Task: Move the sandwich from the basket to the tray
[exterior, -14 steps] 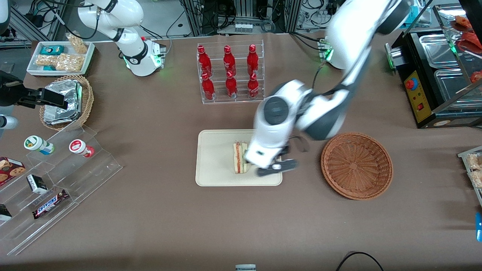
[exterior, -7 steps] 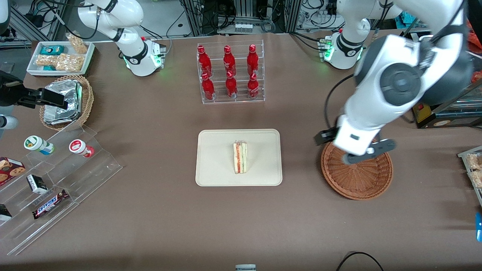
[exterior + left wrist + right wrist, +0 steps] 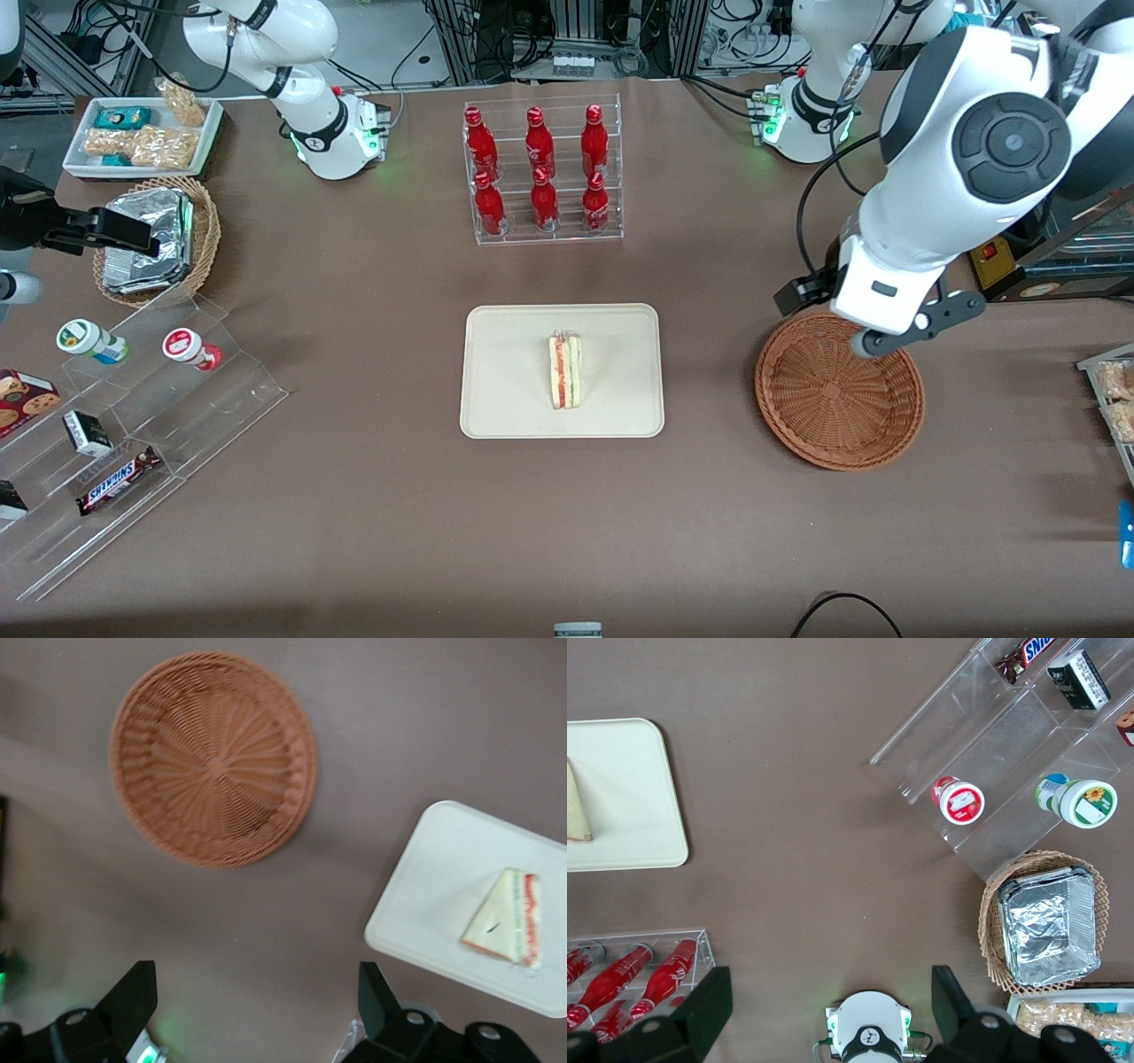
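Observation:
The sandwich [image 3: 565, 372] [image 3: 507, 923] [image 3: 576, 811] lies on its side near the middle of the cream tray [image 3: 505, 372] [image 3: 443, 886] [image 3: 629, 788], with its pink and green filling edge showing. The reddish-brown wicker basket [image 3: 837, 399] [image 3: 213, 757] sits beside the tray toward the working arm's end of the table, and nothing is in it. My left gripper [image 3: 864, 319] [image 3: 255, 1005] hangs high over the basket's rim farthest from the front camera. It is open, with only bare tablecloth between its fingers.
A clear rack of red bottles [image 3: 542, 173] stands farther from the front camera than the tray. A stepped acrylic shelf of snacks [image 3: 133, 416], a tan basket of foil packets [image 3: 155, 239] and a white snack dish [image 3: 142, 133] sit toward the parked arm's end. A black appliance [image 3: 1019, 177] stands at the working arm's end.
My left gripper has left the sandwich on the tray, swung over to the basket and risen higher above it. The sandwich has not moved.

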Controlling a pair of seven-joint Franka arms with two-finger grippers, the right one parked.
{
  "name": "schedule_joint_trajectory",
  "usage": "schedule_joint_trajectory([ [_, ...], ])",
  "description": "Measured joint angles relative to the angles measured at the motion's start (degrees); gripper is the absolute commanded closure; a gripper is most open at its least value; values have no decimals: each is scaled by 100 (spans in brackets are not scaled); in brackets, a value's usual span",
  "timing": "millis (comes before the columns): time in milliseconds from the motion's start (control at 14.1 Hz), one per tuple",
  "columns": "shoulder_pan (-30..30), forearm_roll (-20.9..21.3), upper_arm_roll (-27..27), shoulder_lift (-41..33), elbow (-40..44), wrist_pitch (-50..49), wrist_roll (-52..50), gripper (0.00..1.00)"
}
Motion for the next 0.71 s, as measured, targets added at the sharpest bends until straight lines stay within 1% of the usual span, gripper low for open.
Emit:
schedule_joint_trajectory([
  [142,277,0,0,-236,-259,-130,240,0],
  [425,1002,-42,59,-881,-753,-433,1201,0],
  [496,1095,-83,128,-1059,-890,-485,1410,0],
  [709,1108,-342,598,-1403,-1137,-608,2016,0],
])
